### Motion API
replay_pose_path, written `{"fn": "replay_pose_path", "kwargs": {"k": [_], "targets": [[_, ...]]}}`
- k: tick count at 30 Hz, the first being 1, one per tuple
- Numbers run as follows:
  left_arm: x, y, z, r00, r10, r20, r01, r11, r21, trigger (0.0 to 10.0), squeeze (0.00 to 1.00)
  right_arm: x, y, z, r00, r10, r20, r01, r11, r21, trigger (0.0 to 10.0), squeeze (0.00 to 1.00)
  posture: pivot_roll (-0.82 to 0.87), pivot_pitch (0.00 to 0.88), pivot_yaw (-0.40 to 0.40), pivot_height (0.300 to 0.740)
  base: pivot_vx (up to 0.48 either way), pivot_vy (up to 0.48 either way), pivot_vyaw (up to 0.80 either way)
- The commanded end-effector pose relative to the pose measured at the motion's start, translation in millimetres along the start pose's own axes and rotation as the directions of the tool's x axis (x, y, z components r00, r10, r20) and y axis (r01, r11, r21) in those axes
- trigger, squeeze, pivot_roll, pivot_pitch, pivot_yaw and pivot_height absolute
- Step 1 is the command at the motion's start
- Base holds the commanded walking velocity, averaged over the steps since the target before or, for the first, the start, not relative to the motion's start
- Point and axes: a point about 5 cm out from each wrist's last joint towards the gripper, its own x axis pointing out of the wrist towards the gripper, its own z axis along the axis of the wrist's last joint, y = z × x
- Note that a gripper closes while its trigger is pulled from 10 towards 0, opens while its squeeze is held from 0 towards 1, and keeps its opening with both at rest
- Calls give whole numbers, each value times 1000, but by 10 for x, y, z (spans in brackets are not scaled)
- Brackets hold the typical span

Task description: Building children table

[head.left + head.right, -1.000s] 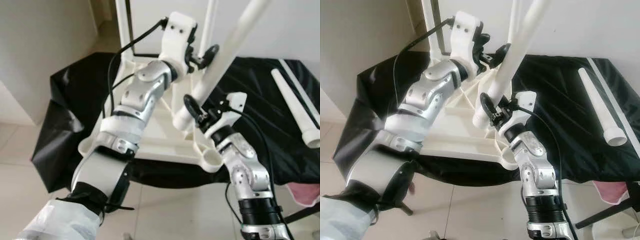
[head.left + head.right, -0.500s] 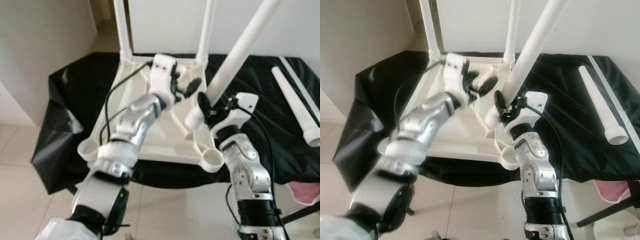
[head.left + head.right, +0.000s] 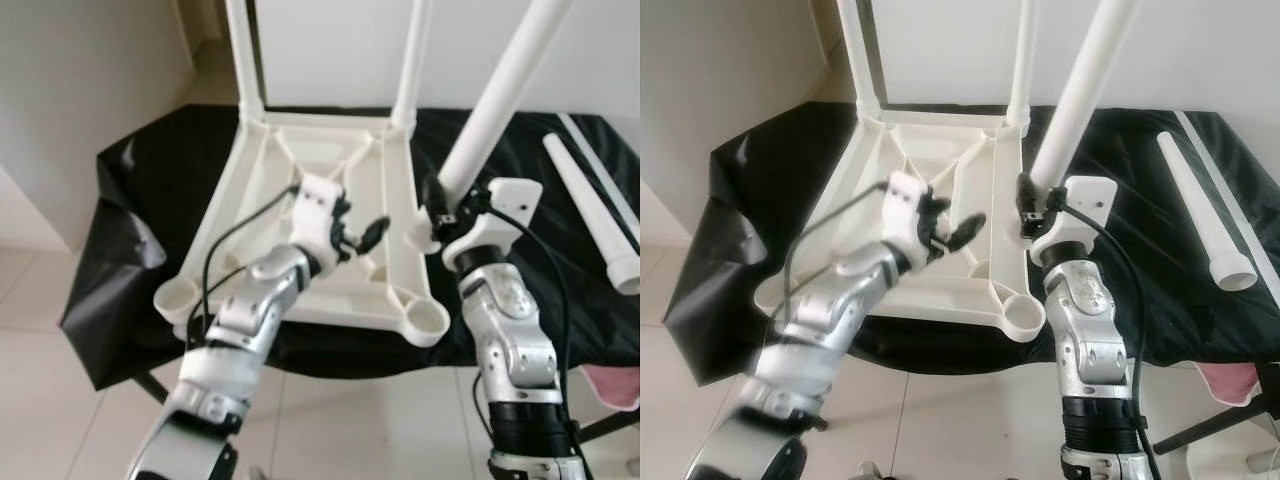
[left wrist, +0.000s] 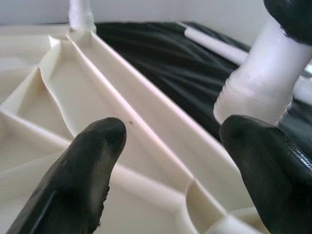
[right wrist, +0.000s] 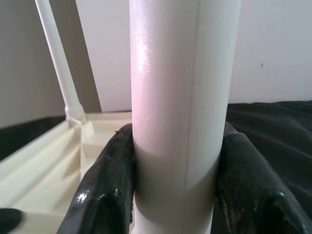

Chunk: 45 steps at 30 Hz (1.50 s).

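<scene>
Fingers of your right end effector are clamped on the lower end of a white table leg, which it holds tilted just beside the right edge of the upturned cream tabletop. Your left end effector hovers above the tabletop's ribbed underside with its fingers spread wide and nothing between them. The tabletop lies on a table draped in black cloth, two legs standing in its far corners, and another loose leg lies on the cloth well apart to the right.

Looks like a room in a home: pale tiled floor, plain white walls w/ a doorway corner. Work surface is a table draped in black cloth.
</scene>
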Motion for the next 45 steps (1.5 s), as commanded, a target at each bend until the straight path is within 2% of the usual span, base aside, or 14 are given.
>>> {"fn": "replay_pose_path", "kwargs": {"k": [1, 4, 6, 10, 12, 15, 16, 20, 24, 29, 33, 36, 40, 45], "targets": [[-15, -188, 66, 976, -218, 29, 217, 976, 12, 10000, 0, -23, 26, -35, 1000, 7, -12, -7, 1000, -14, 10000, 0, -49, 16, -12, 740, 0, 0, 0], [-43, -255, 61, 964, -265, 31, 264, 964, 19, 10000, 0, -34, 24, -53, 1000, 1, -21, -1, 1000, -18, 10000, 0, -51, 11, -14, 740, 0, 0, 0], [-103, -370, 20, 933, -361, 4, 360, 932, 47, 10000, 0, -39, 29, -72, 999, -5, -32, 4, 1000, -19, 10000, 0, -57, 4, -12, 740, 0, 0, 0], [-201, -530, -21, 875, -483, -36, 484, 871, 85, 10000, 0, -40, 16, -94, 999, -27, -43, 25, 999, -32, 10000, 0, -66, 0, -7, 740, 0, 0, 0], [-213, -549, -29, 866, -498, -43, 500, 862, 83, 10000, 0, -42, 12, -98, 998, -31, -45, 29, 999, -35, 10000, 0, -68, 0, -7, 740, 0, 0, 0], [-265, -595, -114, 837, -537, -103, 546, 832, 94, 10000, 0, -55, -13, -118, 997, -49, -60, 46, 998, -47, 10000, 0, -79, 0, -4, 740, 0, 0, 0], [-282, -602, -152, 829, -544, -133, 558, 821, 120, 10000, 0, -60, -18, -121, 997, -52, -62, 49, 998, -51, 10000, 0, -79, 0, -4, 740, 0, 0, 0], [-297, -600, -250, 815, -541, -208, 575, 801, 166, 10000, 0, -67, -29, -115, 997, -55, -62, 51, 997, -57, 10000, 0, -85, 0, -5, 740, 0, 0, 0], [-310, -584, -325, 803, -535, -264, 586, 790, 180, 10000, 0, -71, -31, -107, 996, -59, -61, 55, 997, -59, 10000, 0, -91, 4, -6, 740, 0, 0, 0], [-289, -522, -445, 808, -480, -342, 567, 792, 227, 10000, 0, -87, -37, -104, 996, -67, -65, 63, 996, -64, 10000, 0, -95, 10, -5, 740, 0, 0, 0], [-230, -463, -552, 816, -402, -416, 544, 778, 314, 10000, 0, -91, -39, -110, 995, -74, -70, 69, 995, -66, 10000, 0, -98, 16, -5, 740, 0, 0, 0], [-192, -445, -564, 825, -377, -421, 527, 782, 333, 10000, 0, -85, -41, -109, 995, -79, -69, 74, 995, -67, 10000, 0, -101, 18, -5, 740, 0, 0, 0], [-58, -432, -588, 847, -311, -431, 489, 773, 405, 10000, 0, -47, -31, -84, 994, -86, -60, 83, 995, -63, 10000, 0, -100, 22, -12, 740, 0, 0, 0], [8, -442, -574, 861, -293, -415, 465, 784, 411, 10000, 0, -37, -21, -78, 995, -84, -60, 81, 995, -61, 10000, 0, -100, 27, -14, 740, 0, 0, 0]]}}
